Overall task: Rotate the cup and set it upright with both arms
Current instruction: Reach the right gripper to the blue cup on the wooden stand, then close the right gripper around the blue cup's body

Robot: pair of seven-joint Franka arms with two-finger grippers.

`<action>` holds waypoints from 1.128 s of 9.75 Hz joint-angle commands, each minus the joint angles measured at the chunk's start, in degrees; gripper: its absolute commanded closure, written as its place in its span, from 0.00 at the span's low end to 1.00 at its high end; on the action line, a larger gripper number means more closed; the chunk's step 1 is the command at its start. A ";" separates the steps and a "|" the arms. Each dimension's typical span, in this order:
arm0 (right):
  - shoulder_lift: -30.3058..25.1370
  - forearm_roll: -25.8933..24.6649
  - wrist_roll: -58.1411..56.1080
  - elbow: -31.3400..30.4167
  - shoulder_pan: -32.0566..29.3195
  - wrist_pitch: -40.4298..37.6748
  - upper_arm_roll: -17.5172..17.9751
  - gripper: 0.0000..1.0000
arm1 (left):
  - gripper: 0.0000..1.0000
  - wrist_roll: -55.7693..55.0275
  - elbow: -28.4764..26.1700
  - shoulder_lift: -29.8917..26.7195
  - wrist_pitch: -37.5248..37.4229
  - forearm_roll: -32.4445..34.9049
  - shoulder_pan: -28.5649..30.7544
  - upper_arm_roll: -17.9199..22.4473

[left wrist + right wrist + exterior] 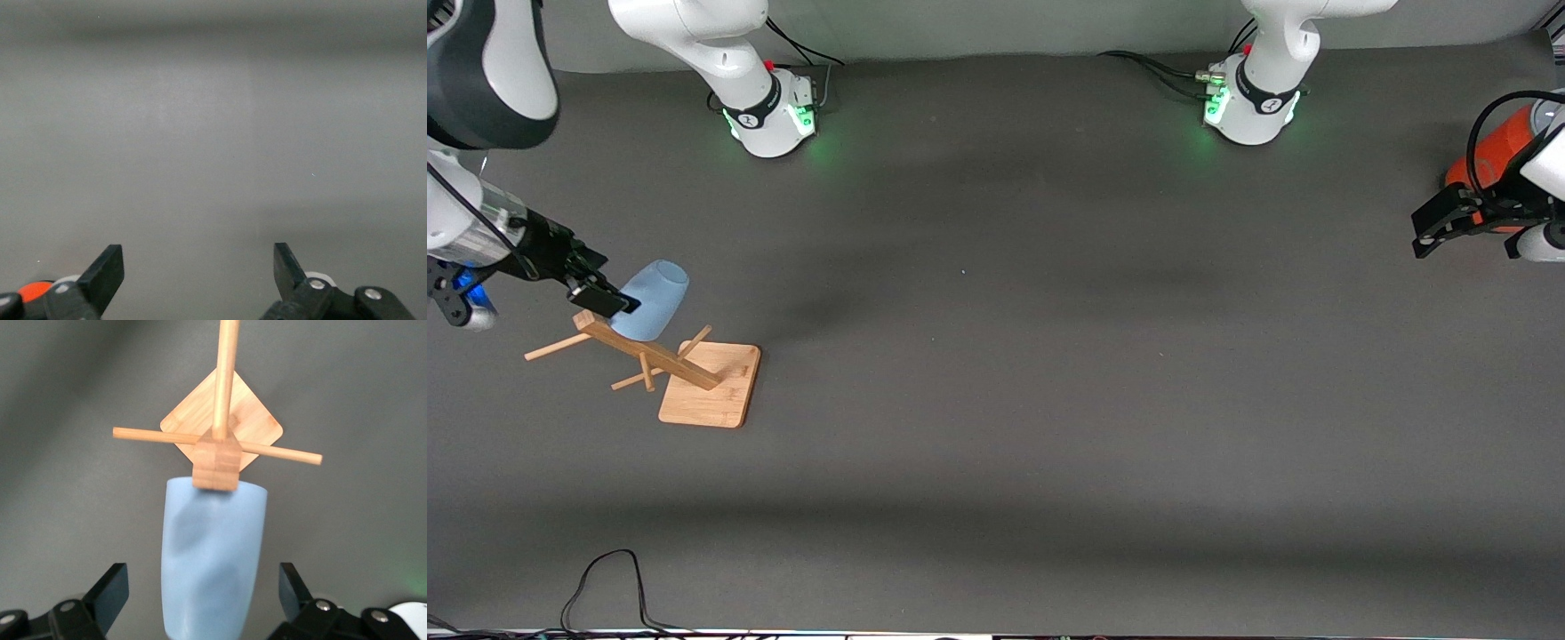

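- The pale-blue cup [653, 299] hangs mouth-down and tilted on a peg of a wooden rack [649, 354] at the right arm's end of the grey bench [1049, 400].
- The rack's square bamboo base [713, 387] sits flat on the bench, its post leaning in the front view with thin dowels crossing it.
- The right claw [605, 300] is at the cup, its fingers spread wide and released; in the right wrist view one finger [107, 590] shows on each side of the cup [210, 560], apart from its walls.
- In that same wrist view the rack's block top [217, 461] covers part of the cup's rim and the base [253, 420] shows above it.
- The left claw [1467, 233] waits over the left arm's end of the bench, released as well; the left wrist view shows its fingers [107, 270] standing well apart over bare grey bench [213, 133].
- An orange cylinder [1494, 151] stands by the left claw at the edge of the front view.
- A black cable [605, 587] loops on the bench edge nearest the front camera.
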 commanded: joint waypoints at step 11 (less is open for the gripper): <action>0.49 2.08 -0.07 -5.92 0.26 4.74 -0.03 0.34 | 0.00 0.08 1.06 0.60 -0.02 0.81 0.08 -0.10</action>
